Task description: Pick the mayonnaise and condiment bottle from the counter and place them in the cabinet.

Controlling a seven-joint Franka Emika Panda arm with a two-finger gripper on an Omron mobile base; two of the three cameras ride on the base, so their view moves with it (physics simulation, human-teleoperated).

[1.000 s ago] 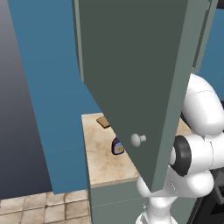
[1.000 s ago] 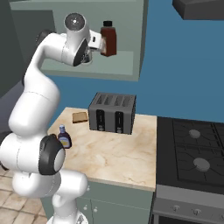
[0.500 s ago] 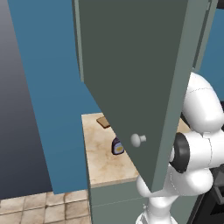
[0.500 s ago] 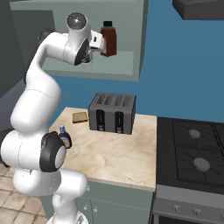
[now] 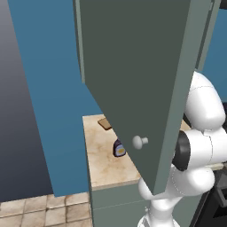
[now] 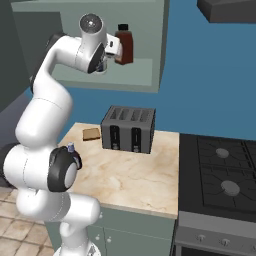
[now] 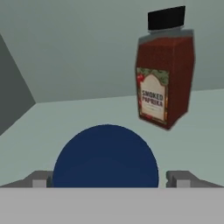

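Trouble could come on the way out. The gripper (image 7: 109, 179) stands wide, its fingertips (image 7: 41, 179) flanking a dark blue round top (image 7: 105, 153), with a sliver of gap at lower right, but it looks still held. That may be the mayonnaise, though I cannot tell, since a small dark jar (image 5: 119, 148) also sits on the counter (image 6: 130, 175). The smoked paprika bottle (image 7: 164, 78) stands upright on the cabinet (image 6: 145, 30) shelf at upper right. A crooked pull-back could catch the blue top and tip it, and a sideways swing could knock the paprika over.

Even flat rendered light, soft detail
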